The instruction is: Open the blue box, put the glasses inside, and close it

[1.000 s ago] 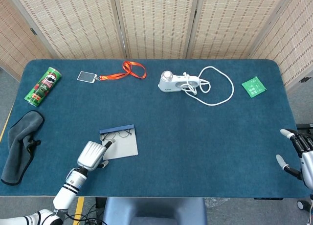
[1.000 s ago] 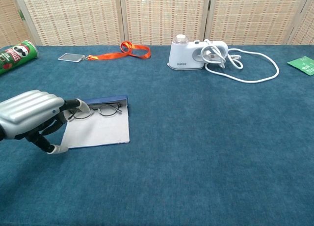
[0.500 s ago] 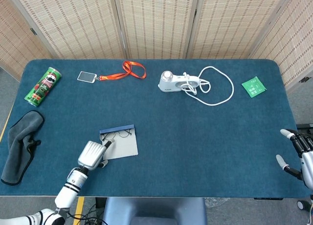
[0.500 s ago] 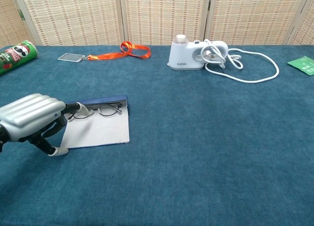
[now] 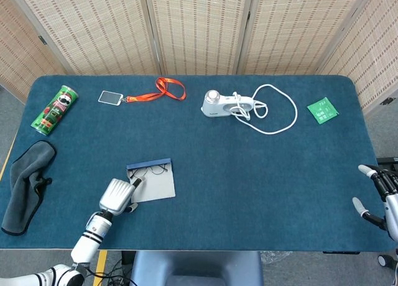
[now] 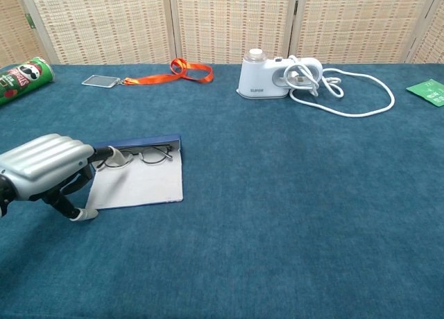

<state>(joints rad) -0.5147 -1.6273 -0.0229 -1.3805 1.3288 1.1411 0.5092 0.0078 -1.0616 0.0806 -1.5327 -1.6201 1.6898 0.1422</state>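
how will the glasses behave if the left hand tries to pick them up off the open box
The glasses look thin-wired, so probably light and easily bent under a firm squeeze. They lie flat on the open box, leaving little to get under, so they may slide rather than lift. The left hand is bulky beside them, so a pinch seems likeliest.

Left hand (image 6: 45,168) still at left end of open box; in chest view knuckles sit about where they were 1 s ago. Fingertip (image 6: 116,153) still at left end of glasses (image 6: 139,156) on open blue box (image 6: 139,180). Right hand (image 5: 380,196) still at right table edge in head view.
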